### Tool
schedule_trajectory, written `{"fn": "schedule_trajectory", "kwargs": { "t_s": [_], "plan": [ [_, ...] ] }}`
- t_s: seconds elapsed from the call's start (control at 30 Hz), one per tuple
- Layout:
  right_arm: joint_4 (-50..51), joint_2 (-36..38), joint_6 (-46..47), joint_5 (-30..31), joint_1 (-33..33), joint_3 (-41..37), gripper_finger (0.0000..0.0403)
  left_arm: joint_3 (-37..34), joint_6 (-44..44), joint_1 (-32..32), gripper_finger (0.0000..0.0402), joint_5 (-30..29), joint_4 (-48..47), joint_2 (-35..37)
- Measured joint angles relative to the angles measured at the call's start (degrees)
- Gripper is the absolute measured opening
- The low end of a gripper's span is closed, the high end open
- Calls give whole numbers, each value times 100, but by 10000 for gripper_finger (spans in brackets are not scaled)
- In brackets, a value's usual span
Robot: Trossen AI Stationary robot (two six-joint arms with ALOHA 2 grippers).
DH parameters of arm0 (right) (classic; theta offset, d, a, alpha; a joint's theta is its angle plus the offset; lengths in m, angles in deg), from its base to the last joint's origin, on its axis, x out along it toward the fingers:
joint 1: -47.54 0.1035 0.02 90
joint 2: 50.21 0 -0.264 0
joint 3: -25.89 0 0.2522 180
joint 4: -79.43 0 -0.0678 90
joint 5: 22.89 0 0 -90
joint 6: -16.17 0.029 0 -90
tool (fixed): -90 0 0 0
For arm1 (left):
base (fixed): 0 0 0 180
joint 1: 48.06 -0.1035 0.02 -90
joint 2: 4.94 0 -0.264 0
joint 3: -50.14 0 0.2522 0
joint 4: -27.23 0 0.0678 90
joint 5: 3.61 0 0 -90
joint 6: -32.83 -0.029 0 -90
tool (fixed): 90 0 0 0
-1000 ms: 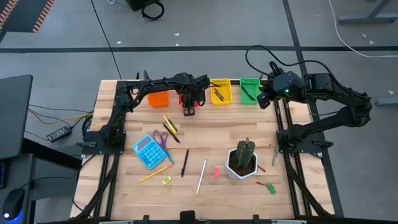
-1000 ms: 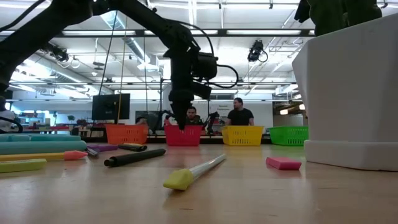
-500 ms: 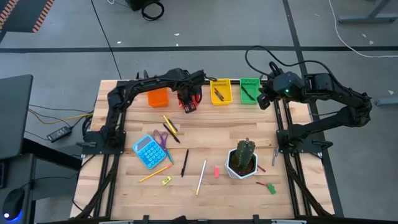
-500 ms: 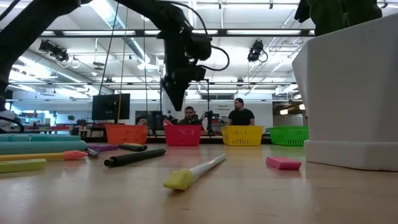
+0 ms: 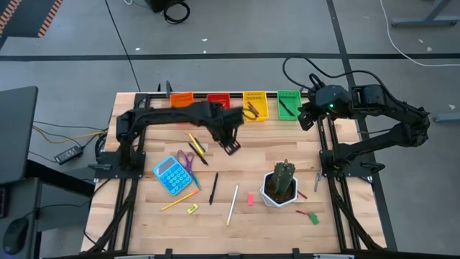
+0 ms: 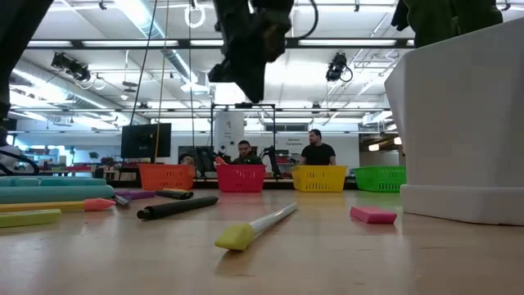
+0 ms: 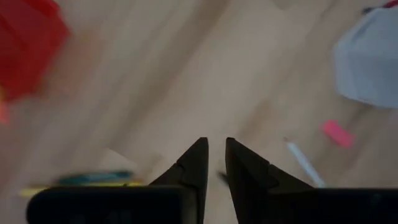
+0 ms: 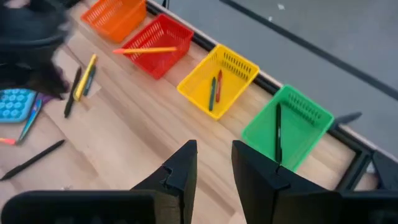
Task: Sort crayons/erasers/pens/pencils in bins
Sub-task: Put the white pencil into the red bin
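Four bins stand in a row at the table's far edge: orange (image 5: 181,98), red (image 5: 218,99), yellow (image 5: 254,105) and green (image 5: 289,103). A yellow pencil (image 8: 148,50) lies across the red bin. Crayons (image 8: 214,88) lie in the yellow bin and a black pen (image 8: 278,129) in the green one. My left gripper (image 5: 231,148) hangs above mid-table, pointing down, its fingers a narrow gap apart with nothing between them (image 7: 216,146). My right gripper (image 5: 303,119) waits open above the table's far right corner, near the green bin. Loose pens (image 5: 213,188), pencils (image 5: 233,204) and a pink eraser (image 5: 250,198) lie on the table.
A blue calculator (image 5: 171,175) and purple scissors (image 5: 185,160) lie at the near left. A white cactus pot (image 5: 280,184) stands at the near right, with crayons (image 5: 310,216) beside it. Bare wood lies between the bins and the pot. People sit in the room beyond the table.
My left gripper has left the red bin, risen, and gone toward the table's near edge and a little to the right, rolling about its own axis. The red bin, which the arm covered before, now shows. The right arm has kept still.
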Motion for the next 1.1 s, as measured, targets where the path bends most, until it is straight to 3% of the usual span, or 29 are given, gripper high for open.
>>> {"fn": "schedule_trajectory", "kwargs": {
  "t_s": [0.23, 0.5, 0.8, 1.1],
  "plan": [
    [512, 0, 177, -313, 0, 0, 107, 0, 1917, 670, 67, -2, -20, 8],
    [584, 0, 590, -331, 0, 0, 107, 0, 2439, 1253, 126, -99, -17, 6],
    [582, 0, 1169, -648, 0, 0, 107, 0, 3711, 2044, 178, -413, 24, -5],
    [57, -109, -16, -367, -7, 2, 107, 7, 5393, 2624, 176, -863, 480, -88]
  ]
}}
